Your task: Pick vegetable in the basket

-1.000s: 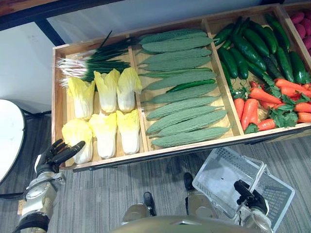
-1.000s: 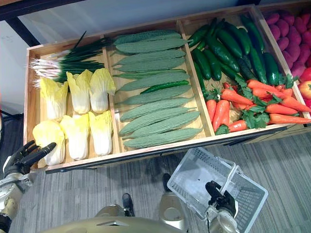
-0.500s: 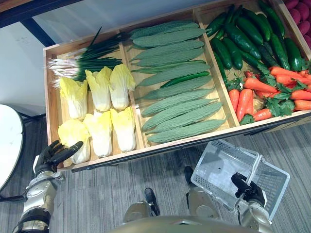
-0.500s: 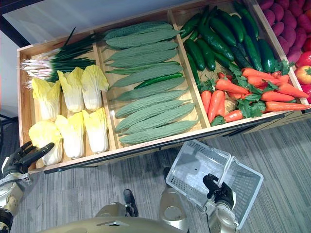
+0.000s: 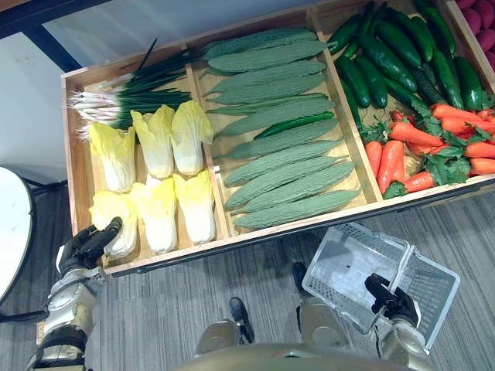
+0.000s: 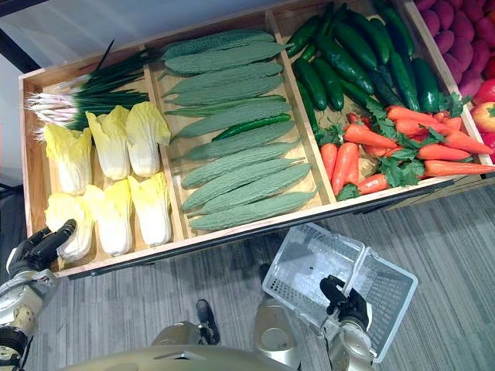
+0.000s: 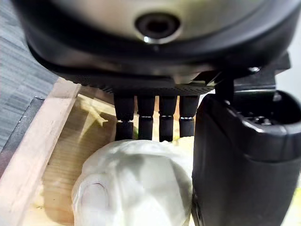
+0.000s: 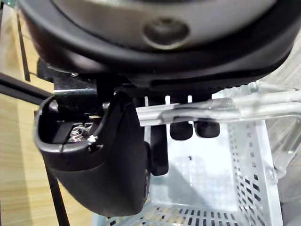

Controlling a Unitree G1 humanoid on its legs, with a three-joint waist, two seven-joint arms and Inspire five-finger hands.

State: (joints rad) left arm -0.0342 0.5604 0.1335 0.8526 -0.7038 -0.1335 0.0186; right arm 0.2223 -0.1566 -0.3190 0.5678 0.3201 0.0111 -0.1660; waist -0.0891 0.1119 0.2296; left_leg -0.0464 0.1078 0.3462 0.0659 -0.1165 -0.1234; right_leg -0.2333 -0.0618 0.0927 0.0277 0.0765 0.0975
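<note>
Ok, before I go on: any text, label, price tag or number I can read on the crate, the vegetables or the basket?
No readable text in any view.
Wooden crate: no label, tag or number on its rails or dividers.
Vegetables: no stickers or tags.
Basket: plain mesh, with one small dark mark inside that is too small to tell as print.
</note>
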